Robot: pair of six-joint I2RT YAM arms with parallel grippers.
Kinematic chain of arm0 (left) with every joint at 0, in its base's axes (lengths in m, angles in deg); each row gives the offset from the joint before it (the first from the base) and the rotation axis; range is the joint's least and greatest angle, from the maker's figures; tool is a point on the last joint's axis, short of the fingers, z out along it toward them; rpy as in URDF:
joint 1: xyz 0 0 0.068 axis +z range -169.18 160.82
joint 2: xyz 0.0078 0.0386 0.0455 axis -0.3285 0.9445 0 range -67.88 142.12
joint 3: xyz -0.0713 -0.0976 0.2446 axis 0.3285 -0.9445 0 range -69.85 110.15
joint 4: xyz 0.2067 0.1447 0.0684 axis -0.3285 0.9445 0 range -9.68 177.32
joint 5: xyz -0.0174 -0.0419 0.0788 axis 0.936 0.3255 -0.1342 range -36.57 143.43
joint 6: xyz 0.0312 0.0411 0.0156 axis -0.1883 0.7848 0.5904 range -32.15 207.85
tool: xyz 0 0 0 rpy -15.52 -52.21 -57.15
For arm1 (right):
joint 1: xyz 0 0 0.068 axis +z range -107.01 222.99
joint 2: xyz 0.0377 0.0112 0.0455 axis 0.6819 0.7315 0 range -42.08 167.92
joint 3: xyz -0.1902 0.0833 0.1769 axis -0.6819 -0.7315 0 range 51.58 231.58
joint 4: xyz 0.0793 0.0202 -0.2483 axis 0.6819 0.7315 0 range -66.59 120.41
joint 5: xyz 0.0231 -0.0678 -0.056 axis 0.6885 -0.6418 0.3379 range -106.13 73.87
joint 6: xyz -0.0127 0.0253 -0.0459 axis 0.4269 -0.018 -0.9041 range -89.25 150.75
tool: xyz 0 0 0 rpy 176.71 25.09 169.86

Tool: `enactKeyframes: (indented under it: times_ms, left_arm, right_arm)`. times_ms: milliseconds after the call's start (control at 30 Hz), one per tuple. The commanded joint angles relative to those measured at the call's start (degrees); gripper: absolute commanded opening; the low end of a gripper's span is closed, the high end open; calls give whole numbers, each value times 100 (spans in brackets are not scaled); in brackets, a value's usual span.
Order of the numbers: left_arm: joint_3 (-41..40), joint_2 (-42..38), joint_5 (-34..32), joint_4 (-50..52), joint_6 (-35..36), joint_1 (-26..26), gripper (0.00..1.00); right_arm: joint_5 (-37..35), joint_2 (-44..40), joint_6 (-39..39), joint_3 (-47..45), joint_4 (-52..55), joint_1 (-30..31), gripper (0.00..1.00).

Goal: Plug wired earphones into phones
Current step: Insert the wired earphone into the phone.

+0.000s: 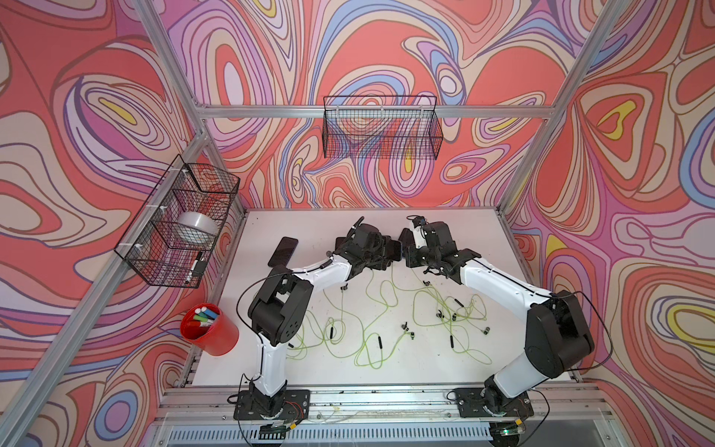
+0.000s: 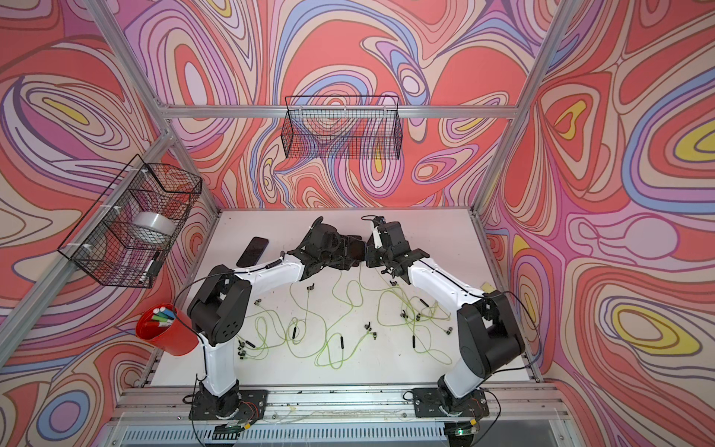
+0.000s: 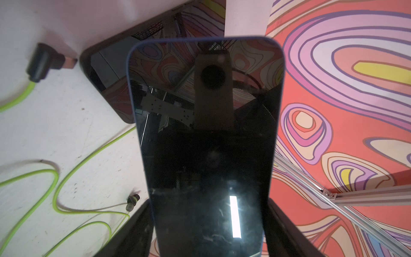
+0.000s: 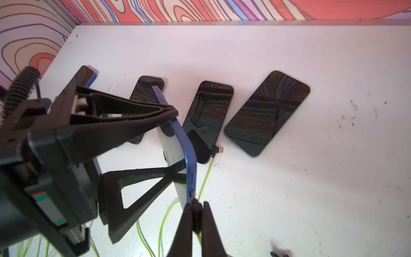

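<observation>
My left gripper (image 3: pixel 206 224) is shut across the width of a blue-edged phone (image 3: pixel 204 133) and holds it off the table, one finger on each long side. In the right wrist view this phone (image 4: pixel 186 151) stands edge-on. My right gripper (image 4: pixel 197 206) is shut on a dark earphone plug (image 4: pixel 196 214), and the plug's tip touches the phone's bottom edge at its port. Both grippers meet over the table's far middle (image 1: pixel 398 251). Several other phones (image 4: pixel 266 113) lie flat in a row. Yellow-green earphones (image 1: pixel 367 309) lie loose across the table.
An L-shaped plug (image 4: pixel 215 151) with a bare copper tip lies beside a flat phone (image 4: pixel 208 115). Another phone (image 1: pixel 283 250) lies at the far left. A red cup of markers (image 1: pixel 209 329) stands at the front left. Wire baskets (image 1: pixel 182 224) hang on the walls.
</observation>
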State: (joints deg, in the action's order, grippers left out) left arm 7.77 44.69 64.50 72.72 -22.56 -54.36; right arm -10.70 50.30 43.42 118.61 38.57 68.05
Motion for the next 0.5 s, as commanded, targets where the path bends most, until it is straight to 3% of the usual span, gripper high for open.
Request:
enactKeyframes:
  times_ms: [0,467]
  left_arm:
    - [66,-222,1118,-682,-61,-418,0]
    - [-45,-270,1143,-928,-229,-400,0]
  right_arm:
    - [531,245,-212,297,-162,111,0]
    - [245,-25,-167,-128,-224,17,0]
